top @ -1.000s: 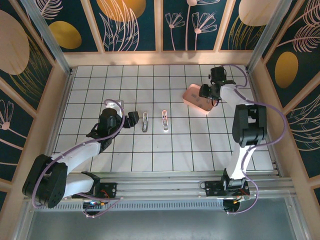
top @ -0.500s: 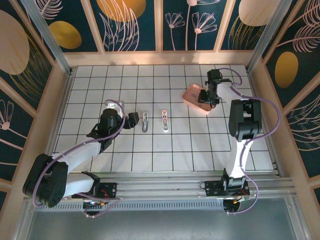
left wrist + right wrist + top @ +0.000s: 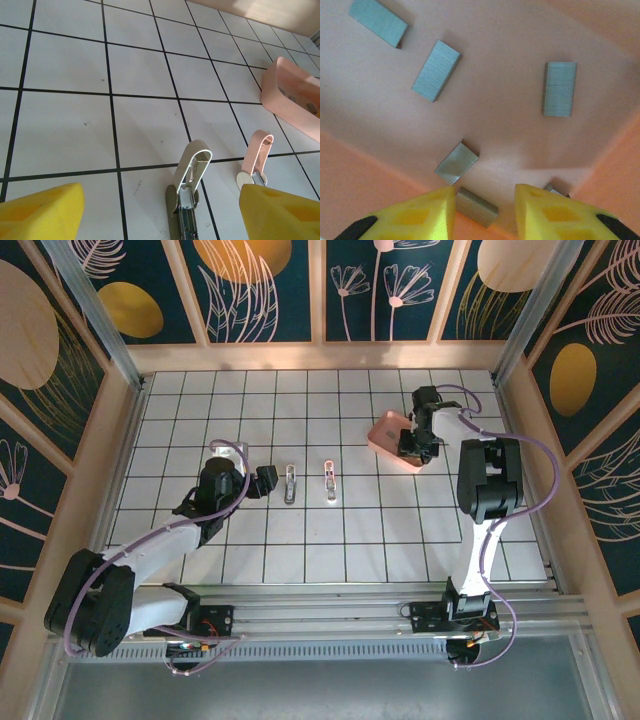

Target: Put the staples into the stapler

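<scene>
Seen from above, a white tiled table (image 3: 180, 440) with black grid lines stands inside a booth of dark floral panels. Left of the frame's centre, the left gripper (image 3: 266, 480) has its jaws spread wide and holds nothing. Just to its right lies the stapler (image 3: 290, 483), a slim whitish oblong, with a pink stapler (image 3: 330, 480) a little further right. In the left wrist view the left gripper (image 3: 160, 210) shows as two yellow tips in the bottom corners. The stapler (image 3: 190, 175) lies at bottom centre between them, its lid tilted up over a grey metal rail. The pink stapler (image 3: 257, 155) is also open, at lower right. A pink tray (image 3: 280, 85) sits at the right edge.

In the overhead view the pink tray (image 3: 382, 428) lies right of centre in the upper half, and the right gripper (image 3: 418, 443) reaches down into it. The right wrist view looks at the pink tray (image 3: 495, 110) floor from close up. The right gripper (image 3: 484, 200) has its yellow fingers (image 3: 420, 217) at the bottom edge, partly open. A strip of staples (image 3: 476, 206) lies between them, a gap showing on its right side, so it is not gripped. Other loose strips (image 3: 436, 70) are scattered across the upper and middle tray floor.
</scene>
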{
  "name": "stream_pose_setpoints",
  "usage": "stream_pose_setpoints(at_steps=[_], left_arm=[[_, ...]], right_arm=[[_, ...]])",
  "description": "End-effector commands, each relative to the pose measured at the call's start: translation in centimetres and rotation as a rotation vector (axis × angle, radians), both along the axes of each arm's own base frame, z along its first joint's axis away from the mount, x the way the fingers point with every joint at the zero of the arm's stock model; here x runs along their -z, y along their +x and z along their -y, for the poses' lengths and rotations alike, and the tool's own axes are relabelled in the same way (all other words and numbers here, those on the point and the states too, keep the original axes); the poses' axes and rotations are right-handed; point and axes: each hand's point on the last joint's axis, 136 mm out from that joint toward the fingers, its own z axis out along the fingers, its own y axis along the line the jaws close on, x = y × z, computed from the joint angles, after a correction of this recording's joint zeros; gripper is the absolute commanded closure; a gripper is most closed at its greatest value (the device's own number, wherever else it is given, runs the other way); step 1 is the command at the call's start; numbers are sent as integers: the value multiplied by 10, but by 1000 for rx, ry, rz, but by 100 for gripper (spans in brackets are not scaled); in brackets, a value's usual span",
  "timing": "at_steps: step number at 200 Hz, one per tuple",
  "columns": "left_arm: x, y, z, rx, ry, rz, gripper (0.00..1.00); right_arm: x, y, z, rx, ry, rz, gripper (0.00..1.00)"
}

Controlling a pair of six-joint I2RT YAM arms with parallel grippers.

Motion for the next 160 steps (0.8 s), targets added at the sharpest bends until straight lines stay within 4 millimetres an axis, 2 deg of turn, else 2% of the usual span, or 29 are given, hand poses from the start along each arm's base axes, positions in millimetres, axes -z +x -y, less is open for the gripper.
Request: stream_pose_setpoints(at_steps=[1, 33, 106, 130, 160], left_arm=[[-7, -1, 1, 15, 12, 18, 19], [-6, -1, 2, 21, 15, 20, 19], [-3, -4, 6, 42, 3, 17, 19], [-4, -6, 9, 63, -12, 27, 19], [-4, -4, 10, 65, -8, 28, 19]], right_arm=[[-10, -27, 0, -29, -20, -43, 65], [-11, -54, -1, -29, -22, -71, 65], [1, -139, -13, 0, -1, -155, 65], [-13, -140, -11, 35, -7, -117, 63], [-44, -115, -8, 114, -8, -7, 60]])
